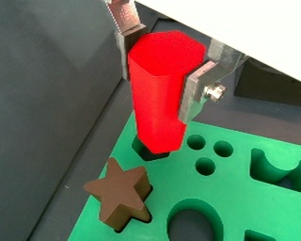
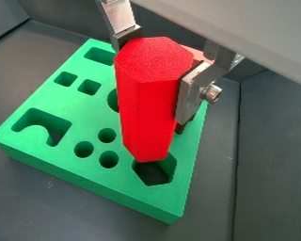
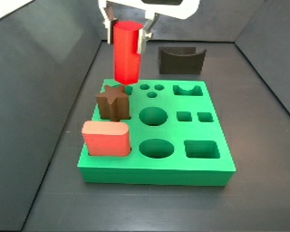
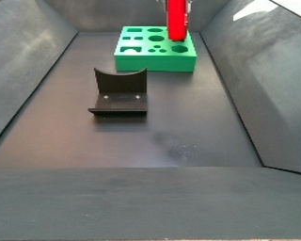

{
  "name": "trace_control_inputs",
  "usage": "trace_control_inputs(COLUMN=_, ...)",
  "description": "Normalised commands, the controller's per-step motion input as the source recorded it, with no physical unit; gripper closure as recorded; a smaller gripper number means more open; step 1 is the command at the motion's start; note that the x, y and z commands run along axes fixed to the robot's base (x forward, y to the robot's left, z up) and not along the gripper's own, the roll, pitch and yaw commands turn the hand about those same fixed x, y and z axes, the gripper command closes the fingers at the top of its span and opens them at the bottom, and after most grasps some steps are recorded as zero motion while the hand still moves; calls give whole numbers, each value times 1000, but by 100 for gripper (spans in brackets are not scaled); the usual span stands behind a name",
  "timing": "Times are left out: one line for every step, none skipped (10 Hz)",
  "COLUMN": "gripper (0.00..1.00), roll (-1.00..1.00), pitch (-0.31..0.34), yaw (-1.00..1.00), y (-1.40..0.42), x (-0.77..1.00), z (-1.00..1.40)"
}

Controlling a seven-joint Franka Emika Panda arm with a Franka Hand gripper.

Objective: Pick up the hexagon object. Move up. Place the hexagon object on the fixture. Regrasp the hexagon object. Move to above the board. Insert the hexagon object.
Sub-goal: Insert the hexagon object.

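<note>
My gripper (image 1: pixel 164 75) is shut on the hexagon object (image 1: pixel 160 89), a red prism held upright between the silver fingers (image 2: pixel 191 94). Its lower end hangs above the hexagonal hole (image 2: pixel 154 173) in a corner of the green board (image 2: pixel 53 99). In a side view the gripper (image 3: pixel 128 32) holds the hexagon object (image 3: pixel 127 54) over the board's (image 3: pixel 172 159) far left corner. The hexagon object (image 4: pixel 177 19) and the board (image 4: pixel 147 58) also show in a side view. The dark fixture (image 3: pixel 180 60) stands empty behind the board.
A brown star piece (image 3: pixel 115 101) and a salmon-pink rounded block (image 3: pixel 108 138) stand in the board's left side, close to the red prism. The star also shows in a wrist view (image 1: pixel 121 193). The fixture (image 4: pixel 119 92) stands mid-floor. Dark walls slope up around the bin.
</note>
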Motion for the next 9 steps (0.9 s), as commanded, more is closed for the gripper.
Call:
trace_control_inputs(gripper=100, roll=-14, pitch=0, yaw=0, y=131, x=-97, z=-211)
trace_control_inputs(gripper=100, roll=-21, pitch=0, yaw=0, y=97, x=-106, z=-166)
trace_control_inputs(gripper=100, roll=-27, pitch=0, yaw=0, y=29, x=-57, z=-137)
trace_control_inputs(gripper=100, roll=-3, pitch=0, yaw=0, y=0, x=-80, z=-186)
trace_control_inputs(gripper=100, roll=-20, pitch=-14, yaw=0, y=0, x=-9, z=-200)
trace_control_inputs(gripper=100, roll=-24, pitch=-11, yaw=0, y=0, x=0, z=-211)
trace_control_inputs(gripper=100, roll=-30, pitch=-13, yaw=0, y=0, x=0, z=-200)
trace_control_inputs(gripper=100, roll=-30, pitch=-10, yaw=0, y=0, x=0, z=-194)
trace_control_inputs(gripper=100, roll=-24, pitch=-4, yaw=0, y=0, x=0, z=-194)
